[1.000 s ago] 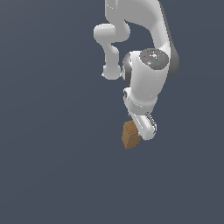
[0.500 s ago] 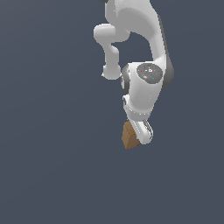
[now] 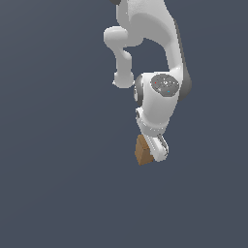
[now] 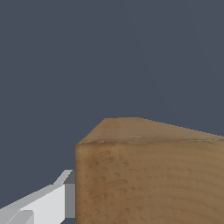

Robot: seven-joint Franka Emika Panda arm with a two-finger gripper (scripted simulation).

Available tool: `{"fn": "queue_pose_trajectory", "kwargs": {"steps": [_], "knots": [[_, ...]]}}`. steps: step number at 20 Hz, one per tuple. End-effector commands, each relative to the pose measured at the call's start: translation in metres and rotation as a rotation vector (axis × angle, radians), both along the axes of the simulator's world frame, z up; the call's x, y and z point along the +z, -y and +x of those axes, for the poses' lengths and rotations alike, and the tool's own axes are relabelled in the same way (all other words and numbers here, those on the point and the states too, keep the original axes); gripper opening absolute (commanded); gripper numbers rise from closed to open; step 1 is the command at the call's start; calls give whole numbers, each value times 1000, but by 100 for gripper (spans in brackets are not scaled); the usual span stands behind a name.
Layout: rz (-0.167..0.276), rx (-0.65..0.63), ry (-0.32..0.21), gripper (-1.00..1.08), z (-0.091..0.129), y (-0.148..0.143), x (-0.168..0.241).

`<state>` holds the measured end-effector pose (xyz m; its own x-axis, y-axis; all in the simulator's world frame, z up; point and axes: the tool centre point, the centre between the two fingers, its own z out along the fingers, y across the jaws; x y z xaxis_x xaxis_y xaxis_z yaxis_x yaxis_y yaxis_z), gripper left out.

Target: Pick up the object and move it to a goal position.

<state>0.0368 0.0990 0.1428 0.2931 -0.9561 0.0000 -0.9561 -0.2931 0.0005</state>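
The block [image 3: 142,151] sits right against my fingers [image 3: 156,149], its long axis angled alongside them; one finger presses its side, so I judge I hold it, though the far finger is hidden

A bare simulator scene: a white robot arm [image 3: 155,92] against a flat, featureless slate-blue backdrop [image 3: 53,145].

Glossy white rounded arm [image 3: 157,104] with dark grey joints and a grey speckled cap.
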Motion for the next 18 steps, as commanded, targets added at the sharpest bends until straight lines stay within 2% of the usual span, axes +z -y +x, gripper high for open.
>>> {"fn": "queue_pose_trajectory", "kwargs": {"steps": [1, 11, 18], "knots": [[0, 0, 0, -100, 0, 0, 0], [0, 0, 0, -100, -1, 0, 5], [0, 0, 0, -100, -5, 2, 42]]}}
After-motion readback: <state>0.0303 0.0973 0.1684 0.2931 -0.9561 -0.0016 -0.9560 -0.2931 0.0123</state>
